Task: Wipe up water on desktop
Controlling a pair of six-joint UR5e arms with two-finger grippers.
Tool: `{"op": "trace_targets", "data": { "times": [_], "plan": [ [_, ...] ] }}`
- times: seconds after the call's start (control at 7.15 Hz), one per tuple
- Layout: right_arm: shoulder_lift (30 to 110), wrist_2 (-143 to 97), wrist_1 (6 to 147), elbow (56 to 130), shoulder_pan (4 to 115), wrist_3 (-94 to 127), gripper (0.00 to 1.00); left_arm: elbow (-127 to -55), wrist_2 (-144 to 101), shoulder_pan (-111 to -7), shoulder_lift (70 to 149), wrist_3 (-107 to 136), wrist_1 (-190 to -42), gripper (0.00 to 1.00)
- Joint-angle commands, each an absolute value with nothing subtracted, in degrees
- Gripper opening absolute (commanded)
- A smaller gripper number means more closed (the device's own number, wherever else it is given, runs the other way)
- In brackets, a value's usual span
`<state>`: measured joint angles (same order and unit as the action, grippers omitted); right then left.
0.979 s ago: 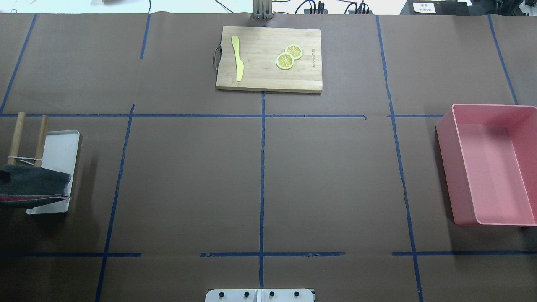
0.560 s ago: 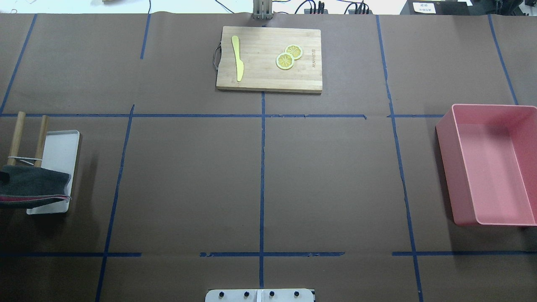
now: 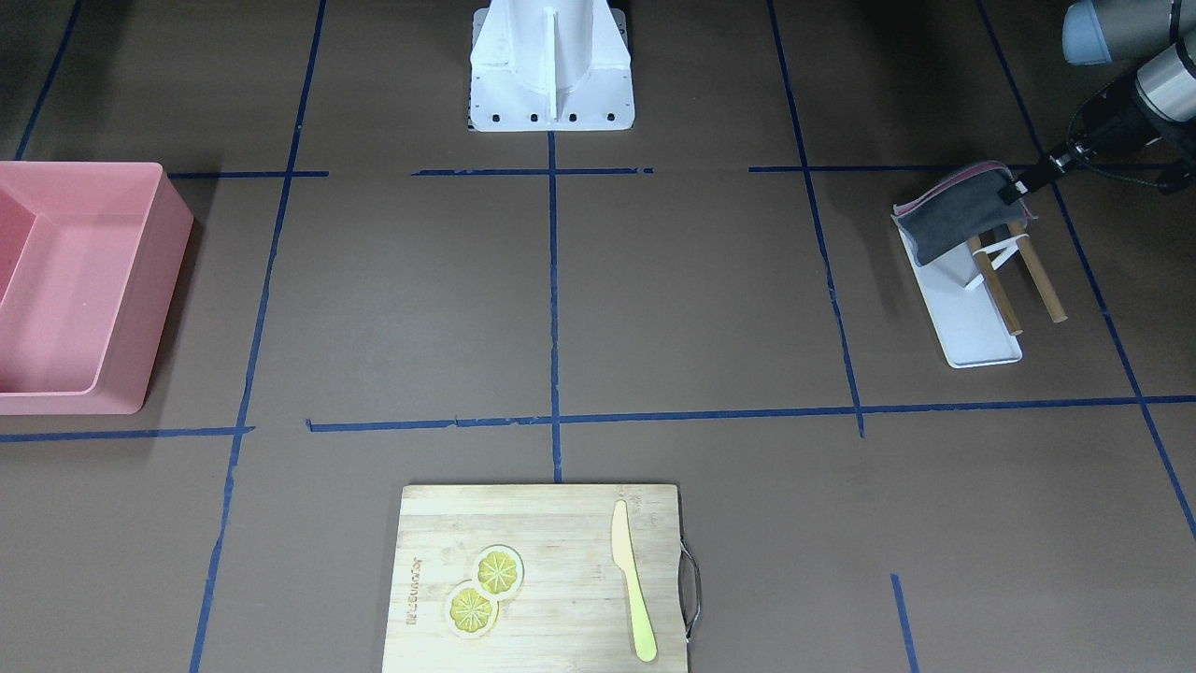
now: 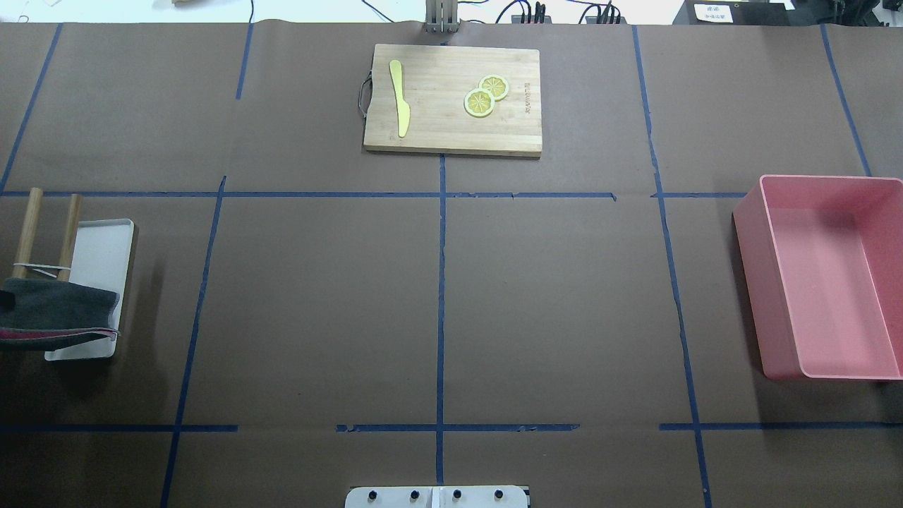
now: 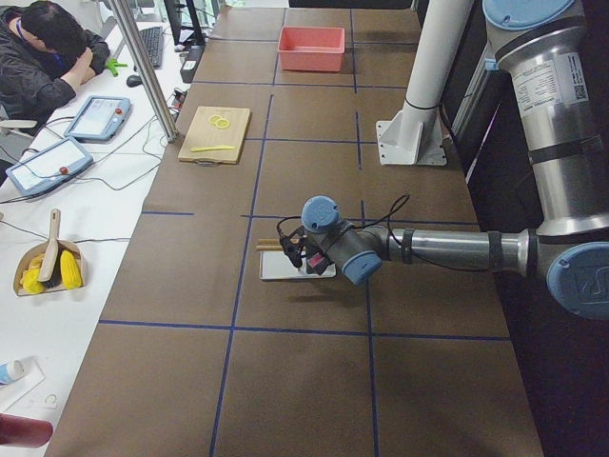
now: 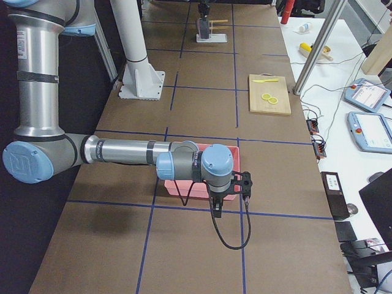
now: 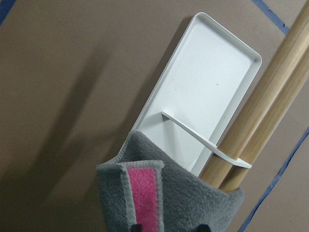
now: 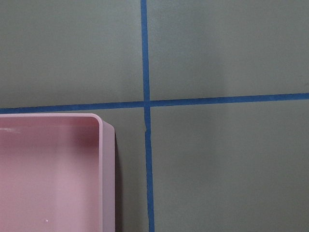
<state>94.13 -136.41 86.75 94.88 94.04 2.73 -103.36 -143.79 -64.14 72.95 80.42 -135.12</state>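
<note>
Left hand partly open and closing, right arm stretched level

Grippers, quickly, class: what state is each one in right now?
Left gripper: partly open, closing on the grey cloth.
Right gripper: empty, but whether open or closed cannot be told; only the right side view shows it.

The board lies at the far middle of the desktop, straight ahead of me. On it the knife lies to the left and two overlapping slices to the right. The tray sits at my far left. Two rods run lengthwise with it, with the cloth draped over their near end. The bin sits at my far right.
</note>
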Motion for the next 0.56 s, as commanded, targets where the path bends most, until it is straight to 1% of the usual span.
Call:
{"op": "trace_targets", "data": {
  "times": [0.0, 0.14, 0.28, 0.42],
  "plan": [
    [94.1, -136.4, 86.7, 94.9, 94.0, 2.7, 1.0, -103.4, -143.8, -64.1, 72.9, 80.4, -135.1, 0.29],
    [94.1, -136.4, 86.7, 94.9, 94.0, 2.7, 1.0, -103.4, -143.9, -64.2, 72.9, 80.5, -135.1, 0.27],
    [94.1, -136.4, 86.7, 94.9, 94.0, 2.7, 1.0, -103.4, -143.9, -64.2, 72.9, 80.5, -135.1, 0.21],
    [94.1, -136.4, 86.7, 94.9, 94.0, 2.7, 1.0, -103.4, -143.9, -64.2, 72.8, 80.5, -135.1, 0.13]
  ]
}}
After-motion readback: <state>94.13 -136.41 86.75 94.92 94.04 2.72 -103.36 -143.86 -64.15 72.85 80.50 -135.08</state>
